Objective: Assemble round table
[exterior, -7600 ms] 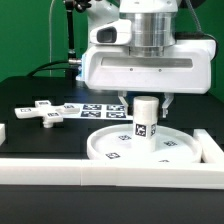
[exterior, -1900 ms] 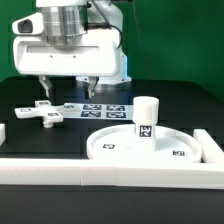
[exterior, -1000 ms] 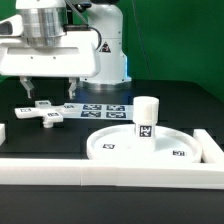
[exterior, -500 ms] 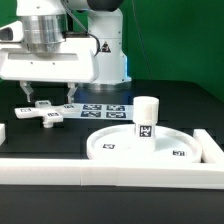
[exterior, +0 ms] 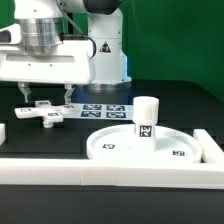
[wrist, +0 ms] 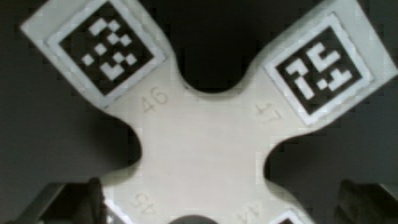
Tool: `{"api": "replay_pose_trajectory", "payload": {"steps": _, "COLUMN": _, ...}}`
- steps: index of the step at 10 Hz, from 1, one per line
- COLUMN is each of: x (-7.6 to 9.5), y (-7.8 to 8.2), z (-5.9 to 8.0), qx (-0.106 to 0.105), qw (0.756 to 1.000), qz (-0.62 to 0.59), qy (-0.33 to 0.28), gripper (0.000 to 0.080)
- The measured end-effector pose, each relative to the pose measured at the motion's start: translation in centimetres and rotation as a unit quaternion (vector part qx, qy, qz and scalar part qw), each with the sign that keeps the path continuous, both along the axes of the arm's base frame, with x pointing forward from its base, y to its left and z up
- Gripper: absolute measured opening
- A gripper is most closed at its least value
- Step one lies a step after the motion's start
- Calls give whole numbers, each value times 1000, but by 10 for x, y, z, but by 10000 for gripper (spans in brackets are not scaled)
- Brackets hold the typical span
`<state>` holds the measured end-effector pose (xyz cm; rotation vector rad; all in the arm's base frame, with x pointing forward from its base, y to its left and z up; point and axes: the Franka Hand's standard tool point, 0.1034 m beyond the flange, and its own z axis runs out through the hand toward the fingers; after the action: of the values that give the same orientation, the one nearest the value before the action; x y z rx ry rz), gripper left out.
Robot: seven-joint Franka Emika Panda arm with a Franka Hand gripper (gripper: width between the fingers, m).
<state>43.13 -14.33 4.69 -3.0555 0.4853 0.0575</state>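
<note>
The large rimmed round disc [exterior: 145, 146] lies on the black table at the exterior view's right front. The short cylindrical post [exterior: 146, 118] stands upright on it. The small cross-shaped foot [exterior: 44, 113] lies flat at the exterior view's left and fills the wrist view [wrist: 205, 140], its tags facing up. My gripper [exterior: 44, 98] hangs open just above the foot, one finger on each side of it. In the wrist view the gripper [wrist: 210, 205] shows dark fingertips [wrist: 71, 200] standing apart on either side of the foot's middle, not touching it.
The marker board [exterior: 100, 110] lies flat behind the disc, between disc and foot. White straight rails run along the front edge [exterior: 110, 172] and the exterior view's right [exterior: 210, 145]. A small white piece [exterior: 3, 133] sits at the left front.
My arm has moved from above the post to the exterior view's left and come down over the cross-shaped foot. Disc and post have turned on the spot.
</note>
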Motion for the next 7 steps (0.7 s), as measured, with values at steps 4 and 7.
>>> {"api": "replay_pose_trajectory", "payload": {"steps": 4, "x": -4, "y": 1, "z": -7, "qx": 1, "qw": 1000, "qz": 1, "qy": 8, "gripper": 649}}
{"api": "replay_pose_trajectory", "payload": {"steps": 7, "x": -6, "y": 1, "z": -11, "qx": 1, "qw": 1000, "qz": 2, "qy": 12, "gripper": 649}}
